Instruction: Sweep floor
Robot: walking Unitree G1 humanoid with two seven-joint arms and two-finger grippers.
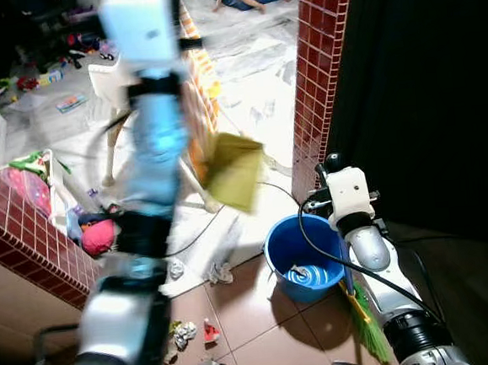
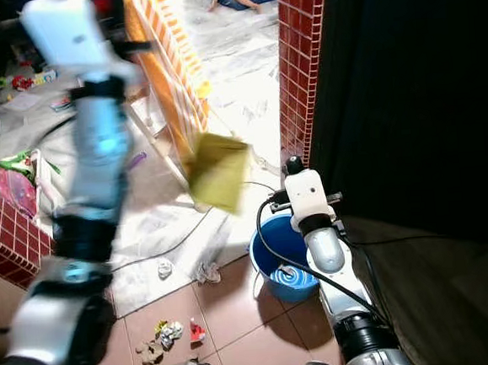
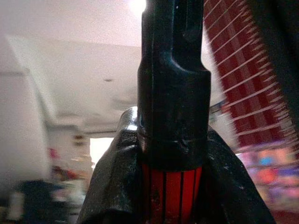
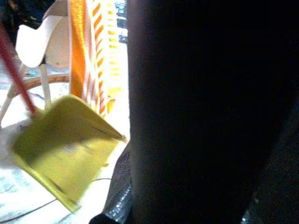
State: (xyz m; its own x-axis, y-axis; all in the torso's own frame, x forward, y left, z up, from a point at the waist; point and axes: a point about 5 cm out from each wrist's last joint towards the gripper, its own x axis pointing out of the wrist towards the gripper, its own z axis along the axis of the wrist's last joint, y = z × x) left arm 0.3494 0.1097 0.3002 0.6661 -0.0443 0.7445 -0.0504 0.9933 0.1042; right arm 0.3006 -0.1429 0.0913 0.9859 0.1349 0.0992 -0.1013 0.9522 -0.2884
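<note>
Left hand (image 3: 170,186) clenches a red-and-black handle (image 3: 172,93); blurred head views show the yellow dustpan (image 1: 233,171) aloft, seemingly.

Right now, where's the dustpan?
In the eye views the yellow dustpan hangs in the air at centre, above and left of the blue bucket, beside the red brick pillar.

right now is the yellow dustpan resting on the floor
No, the yellow dustpan hangs in the air above the blue bucket.
</note>
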